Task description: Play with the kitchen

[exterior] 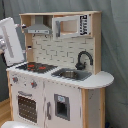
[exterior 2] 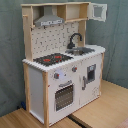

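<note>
While my white arm (exterior: 12,42) hangs at the left edge of the first exterior view, level with the grey hood (exterior: 39,29), the tall white and light-wood toy kitchen (exterior: 60,75) stands untouched. My pincer is released, not clenched. The black-red stove top (exterior 2: 51,59) lies nearest my arm, so I judge it the likeliest first contact.
</note>
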`<action>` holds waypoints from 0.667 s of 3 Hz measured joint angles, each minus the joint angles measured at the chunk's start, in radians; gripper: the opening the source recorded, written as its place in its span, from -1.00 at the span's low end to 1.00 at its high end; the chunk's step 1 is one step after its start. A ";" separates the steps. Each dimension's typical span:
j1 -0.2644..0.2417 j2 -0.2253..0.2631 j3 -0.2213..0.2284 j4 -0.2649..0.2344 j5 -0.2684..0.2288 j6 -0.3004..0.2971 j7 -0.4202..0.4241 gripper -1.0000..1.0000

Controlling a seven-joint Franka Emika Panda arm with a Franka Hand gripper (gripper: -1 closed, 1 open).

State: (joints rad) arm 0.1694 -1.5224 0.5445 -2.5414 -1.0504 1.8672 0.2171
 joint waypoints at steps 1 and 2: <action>0.023 0.004 -0.066 -0.029 -0.062 0.002 0.052 1.00; 0.028 0.017 -0.149 -0.037 -0.124 0.010 0.095 1.00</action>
State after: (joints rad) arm 0.1975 -1.5054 0.3958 -2.5781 -1.1745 1.8769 0.3122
